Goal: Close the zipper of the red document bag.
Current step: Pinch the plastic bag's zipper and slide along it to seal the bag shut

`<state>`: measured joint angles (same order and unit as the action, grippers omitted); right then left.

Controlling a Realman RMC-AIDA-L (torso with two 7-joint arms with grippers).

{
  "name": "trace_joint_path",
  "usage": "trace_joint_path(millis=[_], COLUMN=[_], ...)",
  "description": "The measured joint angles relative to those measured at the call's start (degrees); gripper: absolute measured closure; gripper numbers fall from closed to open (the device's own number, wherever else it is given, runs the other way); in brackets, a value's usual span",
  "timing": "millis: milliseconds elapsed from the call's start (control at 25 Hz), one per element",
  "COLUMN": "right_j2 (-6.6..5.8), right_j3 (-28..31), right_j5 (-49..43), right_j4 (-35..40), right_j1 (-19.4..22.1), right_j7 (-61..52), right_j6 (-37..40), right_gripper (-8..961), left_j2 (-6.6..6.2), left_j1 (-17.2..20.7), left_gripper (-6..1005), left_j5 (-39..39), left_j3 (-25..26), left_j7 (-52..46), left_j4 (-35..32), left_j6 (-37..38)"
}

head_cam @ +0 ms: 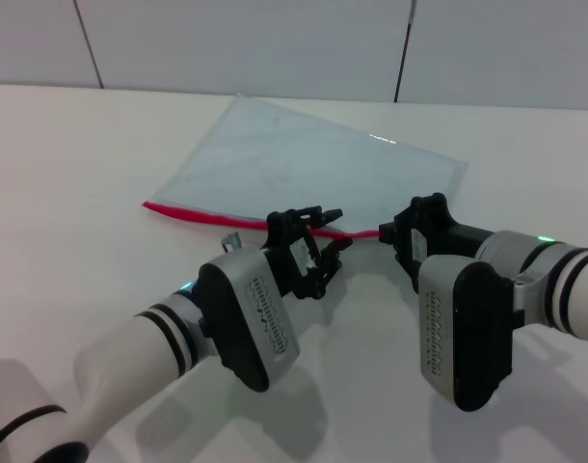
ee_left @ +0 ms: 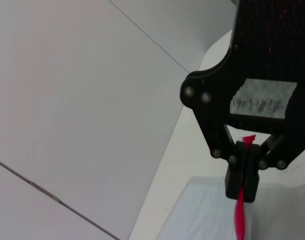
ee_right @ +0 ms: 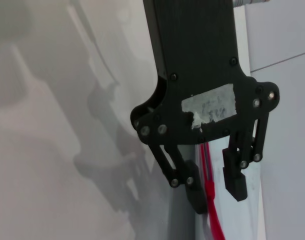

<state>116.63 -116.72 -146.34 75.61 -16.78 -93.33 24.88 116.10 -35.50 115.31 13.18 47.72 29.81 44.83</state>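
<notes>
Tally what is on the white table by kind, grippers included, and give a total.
Document bags: 1, the red document bag lying flat.
Zippers: 1, the zipper along the bag's near edge.
Grippers: 2, the left gripper shut on the zipper, the right gripper open astride it.
Total: 4

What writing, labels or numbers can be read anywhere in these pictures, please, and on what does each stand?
No text can be read with confidence.
Left gripper: a pale tape label carries handwritten marks, too blurred to read.
Right gripper: a torn pale tape label carries faint handwriting, too small to read.
Red document bag, zipper and table: no writing visible.
</notes>
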Motion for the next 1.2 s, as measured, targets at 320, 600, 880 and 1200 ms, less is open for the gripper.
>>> trace_joint_path(millis=[320, 600, 880, 1200], right_j2=[0.00, 0.00, 0.00, 0.00], right_j3=[0.0, 0.0, 0.0, 0.0], right_j5=[0.0, 0.0, -0.2, -0.8], right_j4=[0.0, -0.1, -0.3, -0.4], right_j1=[0.0, 0.0, -0.1, -0.3], right_j7=[0.0, 0.0, 0.0, 0.0], right_j6=[0.0, 0.0, 0.0, 0.7], right_gripper=[938, 938, 938, 939], left_j2=[0.09, 0.09, 0.10, 0.18], left_j1=[0.0, 0.0, 0.0, 0.0], left_gripper=[692, 781, 868, 910], left_j5=[0.7, 1.0, 1.4, 1.6], left_j3=[-0.2, -0.2, -0.2, -0.2], left_j7=[0.0, 0.0, 0.0, 0.0], left_j4=[0.0, 0.0, -0.3, -1.3], left_j6=[0.0, 0.1, 0.1, 0.1])
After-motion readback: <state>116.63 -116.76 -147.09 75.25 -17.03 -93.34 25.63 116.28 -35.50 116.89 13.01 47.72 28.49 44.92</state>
